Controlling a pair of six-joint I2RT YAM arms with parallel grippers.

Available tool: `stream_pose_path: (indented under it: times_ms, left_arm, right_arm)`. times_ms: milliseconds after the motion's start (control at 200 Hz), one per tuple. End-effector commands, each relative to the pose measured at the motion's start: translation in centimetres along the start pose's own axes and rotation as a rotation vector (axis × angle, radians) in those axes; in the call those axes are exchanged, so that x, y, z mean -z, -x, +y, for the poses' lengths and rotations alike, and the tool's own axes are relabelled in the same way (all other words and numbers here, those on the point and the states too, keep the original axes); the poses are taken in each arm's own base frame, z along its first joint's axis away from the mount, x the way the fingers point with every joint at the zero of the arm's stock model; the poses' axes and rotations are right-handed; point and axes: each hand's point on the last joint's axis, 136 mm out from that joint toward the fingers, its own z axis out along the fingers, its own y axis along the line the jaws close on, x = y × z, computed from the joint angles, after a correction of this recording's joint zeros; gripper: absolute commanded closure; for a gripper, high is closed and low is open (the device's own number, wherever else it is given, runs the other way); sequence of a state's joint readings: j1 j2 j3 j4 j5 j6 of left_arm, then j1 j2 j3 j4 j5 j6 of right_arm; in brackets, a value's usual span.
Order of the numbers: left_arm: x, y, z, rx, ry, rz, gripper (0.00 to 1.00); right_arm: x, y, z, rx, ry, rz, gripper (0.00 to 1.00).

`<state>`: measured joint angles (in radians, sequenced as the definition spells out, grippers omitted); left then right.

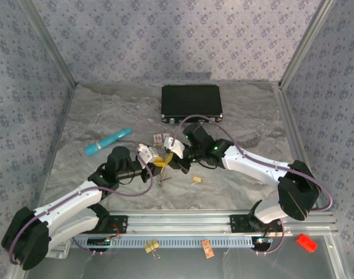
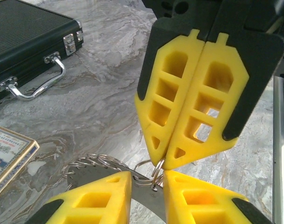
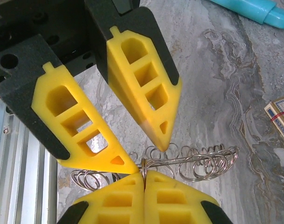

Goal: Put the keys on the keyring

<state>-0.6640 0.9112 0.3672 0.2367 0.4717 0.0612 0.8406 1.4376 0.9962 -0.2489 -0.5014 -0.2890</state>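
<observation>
The two arms meet over the middle of the grey marbled worktop [image 1: 246, 116], their yellow fingertips almost touching. The right gripper [image 2: 162, 160] is closed, its two fingers pressed flat together, and at the very tips it pinches a thin silvery wire ring, the keyring [image 3: 144, 164]. A string of similar small wire loops [image 3: 197, 161] trails off sideways from that ring, held well above the worktop.

The left gripper [image 3: 145, 154] faces the right one with its fingers narrowed but still apart. The pinched keyring sits in the gap between its tips, and I cannot tell whether either finger touches it. In the left wrist view a flat silvery metal piece [image 2: 86, 176] lies just behind those fingers, among the loops.

One small brass-yellow key [image 1: 196, 179] lies on the worktop a little to the right of the grippers, apart from both. A red-and-white card box [image 2: 9, 151] lies just beyond them, a black case [image 1: 191, 103] farther back, and a teal tube [image 1: 108, 141] off to the left.
</observation>
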Motion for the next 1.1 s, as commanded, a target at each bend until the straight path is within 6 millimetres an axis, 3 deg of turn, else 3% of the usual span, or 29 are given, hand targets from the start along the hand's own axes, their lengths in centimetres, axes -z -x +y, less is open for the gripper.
stream_pose_path:
  times_ms: [0, 380, 565, 850, 1004, 1094]
  left_arm:
    - [-0.1, 0.9, -1.3, -0.043, -0.067, -0.031, 0.78]
    - [0.0, 1.0, -2.3, -0.078, -0.113, -0.033, 0.79]
    - [0.2, 1.0, -3.2, -0.116, -0.155, -0.034, 0.81]
    - [0.5, 1.2, -4.5, -0.198, -0.211, -0.031, 1.00]
    - [0.7, 1.5, -4.5, -0.216, -0.199, -0.048, 1.00]
    - [0.8, 1.5, -4.1, -0.208, -0.168, -0.065, 1.00]
  right_arm:
    - [1.1, 2.4, 0.8, 0.060, 0.005, -0.048, 1.00]
    - [0.9, 3.1, 1.2, 0.073, 0.022, -0.053, 1.00]
    - [1.0, 3.5, 2.4, 0.104, 0.080, -0.071, 1.00]
    - [1.0, 3.6, 4.0, 0.192, 0.129, -0.088, 1.00]
    - [1.2, 3.4, 3.6, 0.196, 0.106, -0.088, 1.00]
    - [1.8, 3.2, 2.9, 0.159, 0.075, -0.101, 0.77]
